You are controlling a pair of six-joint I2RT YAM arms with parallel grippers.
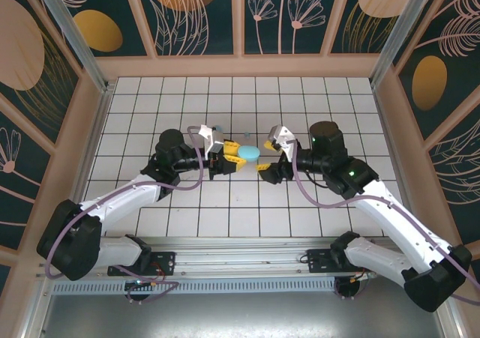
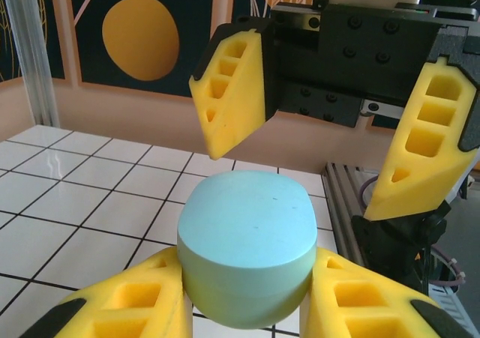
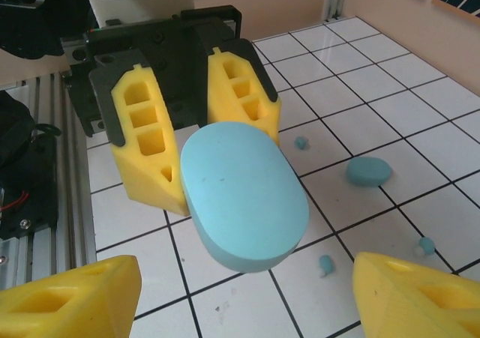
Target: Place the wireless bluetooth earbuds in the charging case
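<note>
Evidently the left gripper (image 1: 227,158) is clamping the charging case (image 1: 248,152) from nine o'clock, lifting it off the tiles (image 3: 360,91), probably to present it to the right gripper (image 1: 271,162). That one is gaping wide and empty at three o'clock. The earbuds (image 3: 301,142) are lying loose between the case's two and four o'clock in the right wrist view.

Lt-blue case (image 2: 247,240) & earbuds (image 3: 325,264); yellow tool fingers (image 2: 232,91); white-tiled table (image 1: 300,210)
</note>
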